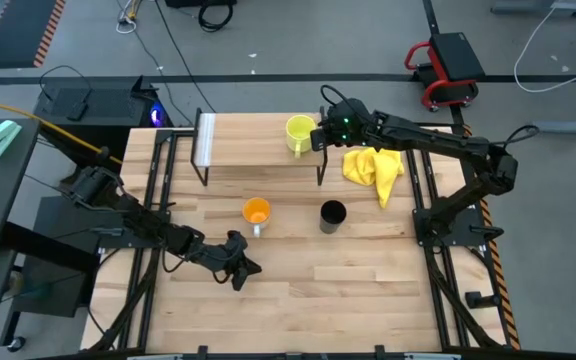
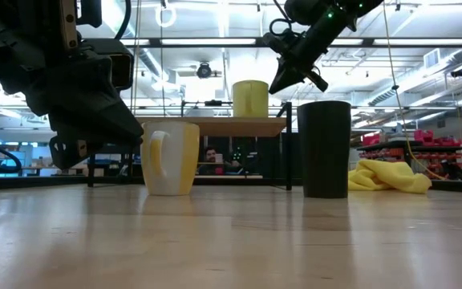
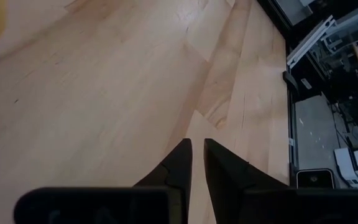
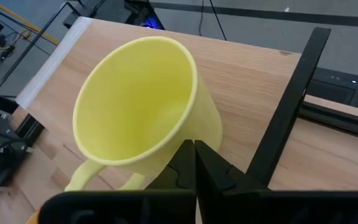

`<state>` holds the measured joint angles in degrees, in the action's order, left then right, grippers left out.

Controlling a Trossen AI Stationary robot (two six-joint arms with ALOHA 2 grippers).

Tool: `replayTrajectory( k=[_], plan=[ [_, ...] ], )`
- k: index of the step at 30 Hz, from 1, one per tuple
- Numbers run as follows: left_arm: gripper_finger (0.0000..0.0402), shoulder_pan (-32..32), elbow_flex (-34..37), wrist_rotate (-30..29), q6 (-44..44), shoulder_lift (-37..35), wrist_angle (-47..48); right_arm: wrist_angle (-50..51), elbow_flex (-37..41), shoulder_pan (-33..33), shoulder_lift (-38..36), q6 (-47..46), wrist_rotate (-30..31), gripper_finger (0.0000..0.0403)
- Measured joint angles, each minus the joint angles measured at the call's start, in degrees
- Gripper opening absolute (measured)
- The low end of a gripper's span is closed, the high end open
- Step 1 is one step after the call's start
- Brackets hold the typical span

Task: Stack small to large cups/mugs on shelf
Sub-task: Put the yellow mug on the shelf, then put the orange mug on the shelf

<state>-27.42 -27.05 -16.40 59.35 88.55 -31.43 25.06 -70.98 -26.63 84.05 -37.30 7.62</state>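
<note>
Standing upright on the shelf (image 1: 258, 140), near its right end, is the yellow-green mug (image 1: 299, 131); its long axis is vertical, its mouth faces up, and its handle points toward the desk's near edge. The right gripper (image 1: 320, 140) hangs just beside this mug at the shelf's right end, jaws pressed together and holding nothing; whether the tips touch the mug wall cannot be told. In the right wrist view the mug (image 4: 143, 112) fills the frame, its handle partly hidden behind the gripper, and a black shelf leg (image 4: 291, 106) crosses beside it.

The orange mug (image 1: 256, 212) stands upright on the desk (image 1: 368, 290) in front of the shelf, near the desk's middle, mouth up, pale handle toward the near edge. The black cup (image 1: 333, 214) stands upright just to its right, apart from it, axis vertical, mouth up. A yellow cloth (image 1: 373, 167) lies crumpled toward the desk's right edge, beside the shelf.

The left gripper (image 1: 238, 262) rests low over the desk's near left part, well apart from the cups, jaws nearly together with a narrow gap and nothing between them. In the low view the left arm's dark bulk hides much of the shelf's left side, and the black cup (image 2: 324, 148) stands just right of the shelf's right end.
</note>
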Motion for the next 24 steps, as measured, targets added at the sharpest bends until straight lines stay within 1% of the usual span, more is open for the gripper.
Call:
replayTrajectory(
  k=[7, 12, 16, 20, 24],
  plan=[
    [0.0053, 0.0, 0.0, 0.0, 0.0, 0.0, 0.0, 0.0, 0.0, -0.4, 0.0, 0.0, 0.0, 0.0],
    [0.0049, 0.0, 0.0, 0.0, 0.0, 0.0, 0.0, -0.8, 0.0, -1.1, 0.0, -0.2, 0.0, 0.0],
    [0.005, 0.0, 0.0, 0.0, 0.0, 0.0, 0.0, -0.2, 0.0, -1.1, -0.2, -1.6, 0.0, 0.0001],
    [0.0054, 0.0, 0.0, 0.0, 0.0, 0.0, 0.0, 3.0, 0.0, 0.4, -2.2, -2.2, 0.0, 0.0005],
    [0.0055, 0.0, 0.0, 0.0, 0.0, 0.0, -0.2, 6.1, 0.0, 3.0, -6.4, -4.9, -0.2, 0.001]
  ],
)
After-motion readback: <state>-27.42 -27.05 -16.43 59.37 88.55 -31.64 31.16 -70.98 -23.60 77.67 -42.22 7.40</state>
